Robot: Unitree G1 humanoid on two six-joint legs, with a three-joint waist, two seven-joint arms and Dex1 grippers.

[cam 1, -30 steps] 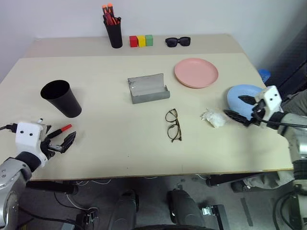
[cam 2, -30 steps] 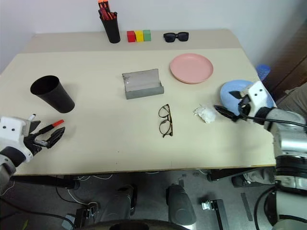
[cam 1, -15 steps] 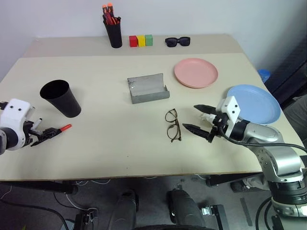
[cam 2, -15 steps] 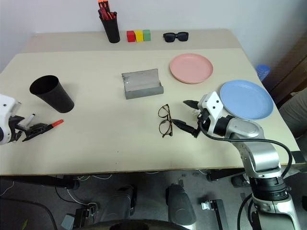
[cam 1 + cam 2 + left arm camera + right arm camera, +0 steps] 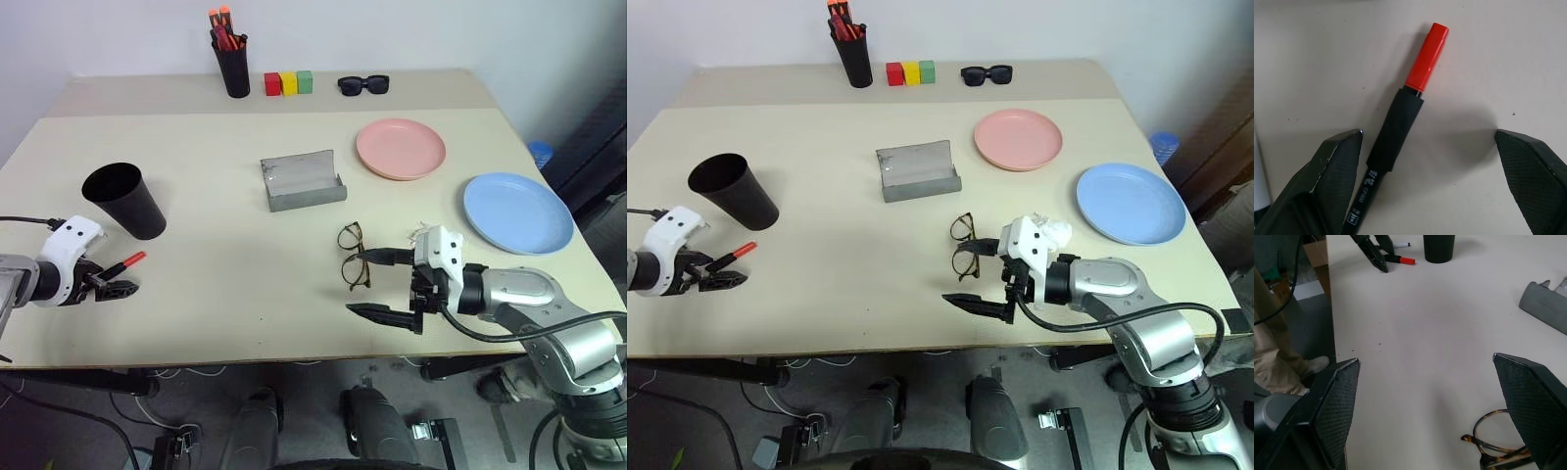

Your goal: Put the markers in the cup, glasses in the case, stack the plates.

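Observation:
The red-capped marker (image 5: 1413,110) lies flat on the table, and my left gripper (image 5: 103,284) stands open astride its black body, one finger close beside it. The white-tipped marker (image 5: 1402,244) lies just past it. The black cup (image 5: 124,201) stands upright a little beyond them. The brown glasses (image 5: 353,257) lie at mid-table, folded. My right gripper (image 5: 374,284) is open right beside them, pointing left, holding nothing. The grey case (image 5: 302,182) sits open behind the glasses. The pink plate (image 5: 400,148) and the blue plate (image 5: 516,211) lie apart on the right.
A crumpled white tissue (image 5: 1050,230) lies just behind my right hand. At the table's back edge stand a pen holder (image 5: 233,67) with orange-capped pens, three coloured blocks (image 5: 288,83) and black sunglasses (image 5: 363,85). The table's front edge runs close to both hands.
My right gripper has swung left from the blue plate to the glasses, still open. My left gripper has tipped downward and settled over the red-capped marker.

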